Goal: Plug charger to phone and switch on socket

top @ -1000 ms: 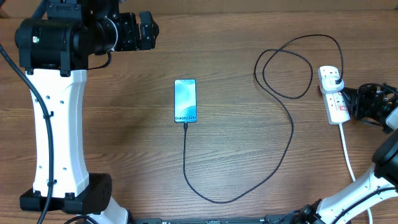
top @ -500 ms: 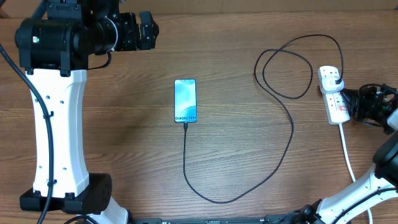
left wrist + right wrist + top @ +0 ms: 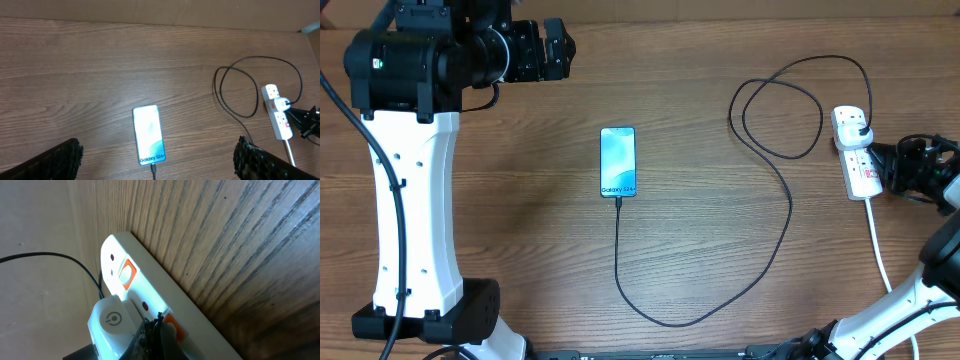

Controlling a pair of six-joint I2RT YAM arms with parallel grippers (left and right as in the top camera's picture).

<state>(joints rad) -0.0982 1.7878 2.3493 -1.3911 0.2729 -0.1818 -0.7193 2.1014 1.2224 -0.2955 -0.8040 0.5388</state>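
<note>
I see the thin black charger cable (image 3: 790, 215) plugged into the slim bright-screened phone (image 3: 618, 162), mid-frame. Far right, my right claw (image 3: 152, 327), pinched shut, noses the white power strip (image 3: 857, 155) at its red switch (image 3: 171, 326), which I judge not yet flipped. My left claw (image 3: 565, 50) gapes empty, upper left.

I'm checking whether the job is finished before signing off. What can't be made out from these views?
- Switch state: right wrist view, the shut right jaws partly cover it; overhead, too small.
- Charger tip's seating in the phone: overhead and left wrist views, too small.
- Socket lower end: right wrist view, cut off by the bottom edge.
</note>
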